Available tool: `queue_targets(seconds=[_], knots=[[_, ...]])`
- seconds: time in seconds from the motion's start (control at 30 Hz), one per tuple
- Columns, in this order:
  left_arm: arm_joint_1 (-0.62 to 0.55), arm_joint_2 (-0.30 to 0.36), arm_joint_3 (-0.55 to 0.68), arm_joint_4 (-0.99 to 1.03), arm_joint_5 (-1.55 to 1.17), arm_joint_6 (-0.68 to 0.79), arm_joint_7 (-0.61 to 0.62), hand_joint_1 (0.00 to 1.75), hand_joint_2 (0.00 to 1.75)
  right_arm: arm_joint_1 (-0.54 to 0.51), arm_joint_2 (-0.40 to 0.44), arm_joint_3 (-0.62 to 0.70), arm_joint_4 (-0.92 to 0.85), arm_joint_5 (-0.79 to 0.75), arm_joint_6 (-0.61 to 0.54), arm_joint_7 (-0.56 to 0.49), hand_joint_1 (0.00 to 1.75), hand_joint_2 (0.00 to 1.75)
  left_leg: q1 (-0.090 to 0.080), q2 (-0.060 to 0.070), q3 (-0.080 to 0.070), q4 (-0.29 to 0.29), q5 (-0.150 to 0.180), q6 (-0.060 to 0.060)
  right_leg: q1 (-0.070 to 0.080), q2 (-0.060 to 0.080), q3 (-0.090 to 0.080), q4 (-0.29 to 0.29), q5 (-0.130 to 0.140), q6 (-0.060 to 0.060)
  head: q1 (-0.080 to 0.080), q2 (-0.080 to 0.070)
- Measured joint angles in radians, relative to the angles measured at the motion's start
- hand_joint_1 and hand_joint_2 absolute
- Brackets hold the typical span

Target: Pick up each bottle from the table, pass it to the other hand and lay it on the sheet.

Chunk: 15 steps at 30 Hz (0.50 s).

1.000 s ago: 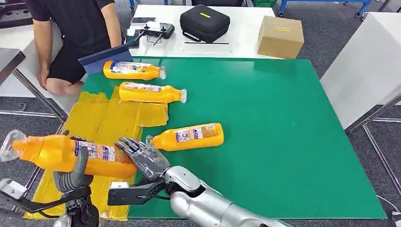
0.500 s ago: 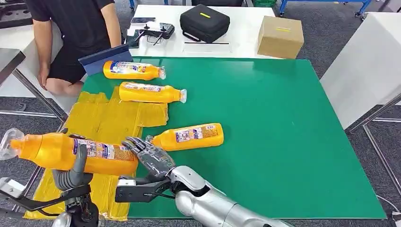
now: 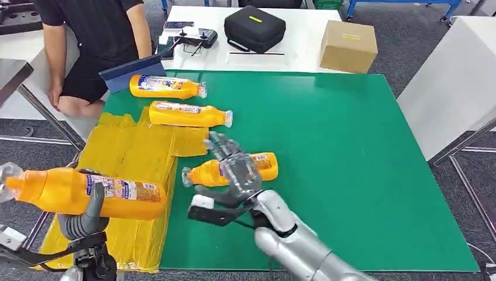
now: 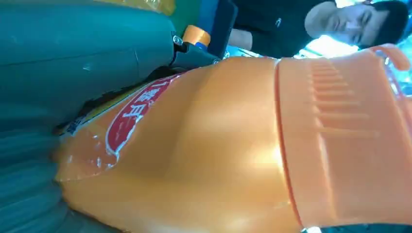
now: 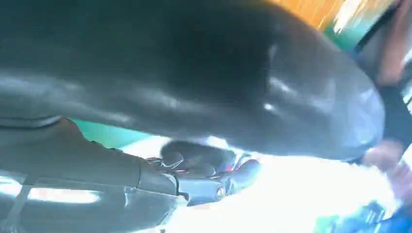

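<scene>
Orange bottle (image 3: 88, 192): gripped by left hand (image 3: 82, 219), level above yellow sheet (image 3: 131, 152).
Right hand (image 3: 234, 170): fingers spread, holding nothing, over second bottle (image 3: 207, 174) on green table (image 3: 351, 164).

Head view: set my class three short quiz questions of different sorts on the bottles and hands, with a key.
1. True or false: the left hand holds a bottle.
2. How many bottles lie on the green table?
3. The right hand is: A) gripping a bottle B) open above the nearest lying bottle C) on the yellow sheet.

Key: 1 true; 2 three; 3 B.
</scene>
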Motion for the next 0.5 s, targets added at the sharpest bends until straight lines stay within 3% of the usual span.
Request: queue_targets(seconds=[0.17, 0.4, 0.5], knots=[[-0.03, 0.016, 0.036, -0.001, -0.133, 0.026, 0.023, 1.75, 1.75, 0.134, -0.098, -0.23, -0.259, 0.072, 0.122, -0.009, 0.0, 0.0, 0.0, 0.0, 0.0, 0.0, 0.0, 0.0, 0.0, 0.0, 0.0, 0.0, 0.0, 0.0, 0.0, 0.0], [-0.152, 0.056, 0.085, 0.033, -0.354, 0.122, 0.063, 1.75, 1.75, 0.338, -0.131, -0.436, -0.472, 0.158, 0.152, -0.038, 0.0, 0.0, 0.001, 0.0, 0.0, 0.0, 0.0, 0.0, 0.001, 0.0, 0.0, 0.0, 0.0, 0.0, 0.0, 0.0], [-0.194, 0.066, 0.101, 0.058, -0.423, 0.143, 0.066, 1.75, 1.75, 0.379, -0.131, -0.487, -0.527, 0.176, 0.17, -0.046, 0.0, 0.0, 0.001, 0.001, 0.0, 0.0, 0.0, 0.0, 0.002, 0.0, 0.0, 0.0, 0.0, 0.0, 0.0, 0.0]])
